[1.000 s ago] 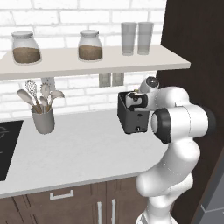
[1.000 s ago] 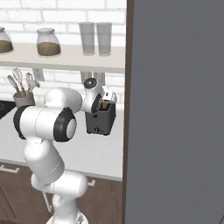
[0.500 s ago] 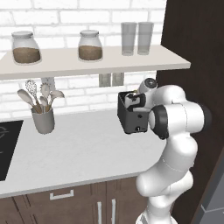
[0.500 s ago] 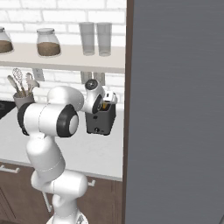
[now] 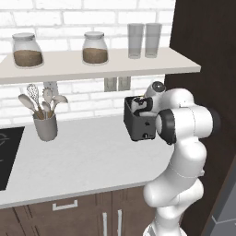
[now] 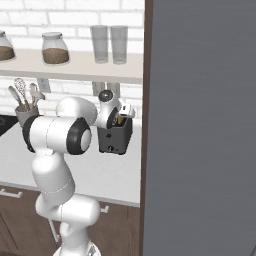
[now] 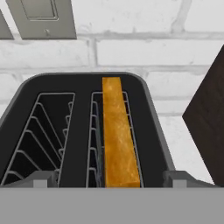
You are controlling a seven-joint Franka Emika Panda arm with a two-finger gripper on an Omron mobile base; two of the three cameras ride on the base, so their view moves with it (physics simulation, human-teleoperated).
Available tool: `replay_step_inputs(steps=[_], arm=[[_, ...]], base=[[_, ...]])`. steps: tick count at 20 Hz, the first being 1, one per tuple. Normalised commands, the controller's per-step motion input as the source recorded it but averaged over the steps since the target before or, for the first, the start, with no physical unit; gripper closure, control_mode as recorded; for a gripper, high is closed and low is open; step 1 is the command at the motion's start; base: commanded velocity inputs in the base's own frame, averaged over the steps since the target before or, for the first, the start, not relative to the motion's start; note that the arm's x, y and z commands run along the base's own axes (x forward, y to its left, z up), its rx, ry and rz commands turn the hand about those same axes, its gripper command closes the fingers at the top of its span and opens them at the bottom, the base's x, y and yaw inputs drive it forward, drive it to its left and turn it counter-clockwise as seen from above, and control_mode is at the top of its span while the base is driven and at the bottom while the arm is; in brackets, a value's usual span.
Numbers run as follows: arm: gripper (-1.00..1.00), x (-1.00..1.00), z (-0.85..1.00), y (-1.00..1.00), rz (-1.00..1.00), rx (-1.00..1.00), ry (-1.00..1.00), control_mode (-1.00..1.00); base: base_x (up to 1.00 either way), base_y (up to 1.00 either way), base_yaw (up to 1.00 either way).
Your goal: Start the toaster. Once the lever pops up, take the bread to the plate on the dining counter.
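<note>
- Brick-backed white surface [image 5: 83, 152], shelf [image 5: 92, 64] of jars above, utensil cup [image 5: 45, 126] at left.
- Toaster [image 5: 140, 123]: upright near dark tall cabinet [image 5: 203, 50], slots facing up.
- Bread [image 7: 117, 135]: on edge in right-hand slot, top crust exposed, presumably seated for toasting.
- End effector [image 7: 109, 180]: directly above toaster, tips spread wide either side of right-hand slot, gripping nothing; bread between and just beyond tips.
</note>
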Motion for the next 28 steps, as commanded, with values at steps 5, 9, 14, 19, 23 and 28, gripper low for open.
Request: replay_step_inputs(steps=[5,9,14,19,23,28], arm=[[1.0,0.01,-0.18,0.0,0.0,0.0,0.0,-1.0],[1.0,-0.01,-0.04,0.0,0.0,0.0,0.0,-1.0],[1.0,-0.06,0.0,0.0,0.0,0.0,0.0,-1.0],[1.0,-0.35,0.09,0.0,0.02,0.0,-0.03,-1.0],[1.0,-0.69,0.44,0.0,0.06,0.0,-0.09,-1.0],[1.0,-0.44,0.51,0.0,0.06,0.0,-0.04,-1.0]], base=[[0.0,0.0,0.0],[0.0,0.0,0.0],[0.0,0.0,0.0],[0.0,0.0,0.0],[0.0,0.0,0.0],[0.0,0.0,0.0]])
